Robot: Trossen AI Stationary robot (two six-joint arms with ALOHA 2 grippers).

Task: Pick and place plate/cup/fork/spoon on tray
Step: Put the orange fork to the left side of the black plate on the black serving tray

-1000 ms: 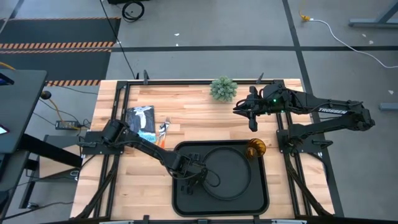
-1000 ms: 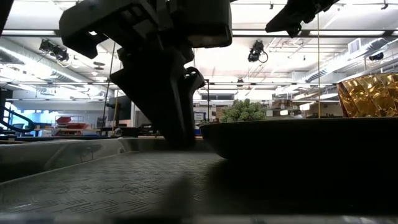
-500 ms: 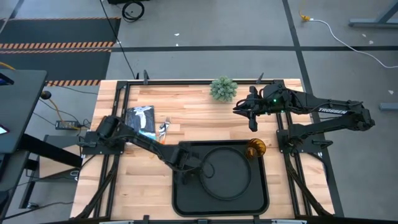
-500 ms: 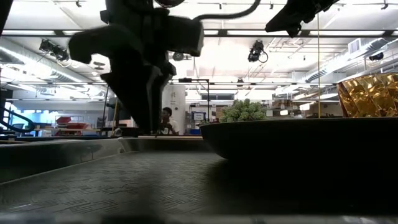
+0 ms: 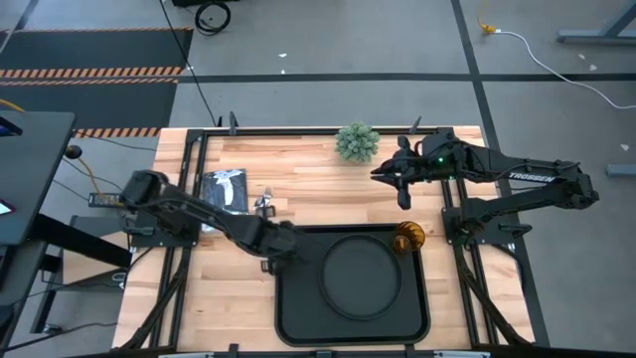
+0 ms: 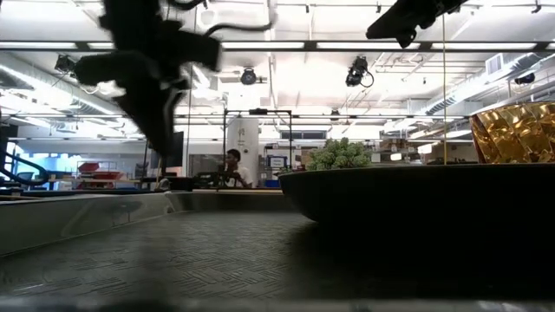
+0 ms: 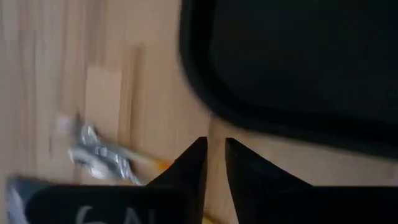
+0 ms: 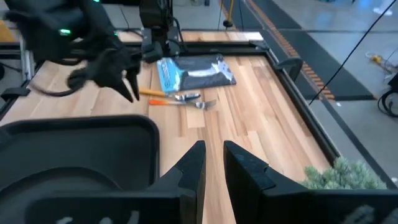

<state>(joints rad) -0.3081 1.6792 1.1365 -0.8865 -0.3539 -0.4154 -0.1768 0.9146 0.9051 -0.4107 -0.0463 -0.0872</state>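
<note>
- Over the bare wooden desk [image 5: 318, 189], just off the back-left corner of the large black rectangular tray [image 5: 288, 320]: left gripper [image 5: 270, 251], fingers nearly together, nothing between them.
- Stood over the tray floor beside the plate's rim a second ago; now clear of the tray and heading towards the cutlery.
- Round matte black plate [image 5: 363, 278]: flat in the tray's middle, untouched by either arm, so probably placed.
- Small translucent amber tumbler cup [image 5: 408, 239]: upright at the tray's back-right corner, apparently inside the rim.
- Small orange-handled fork [image 5: 260, 210] and small orange-handled spoon [image 5: 266, 200]: on the desk, close together beside a blue-and-grey packet [image 5: 224, 189], near the left gripper; too small to tell apart.
- Likely next: one of those two utensils.
- Right gripper [image 5: 400, 177]: waiting high near the small green bushy plant [image 5: 357, 141], fingers close together and empty.
</note>
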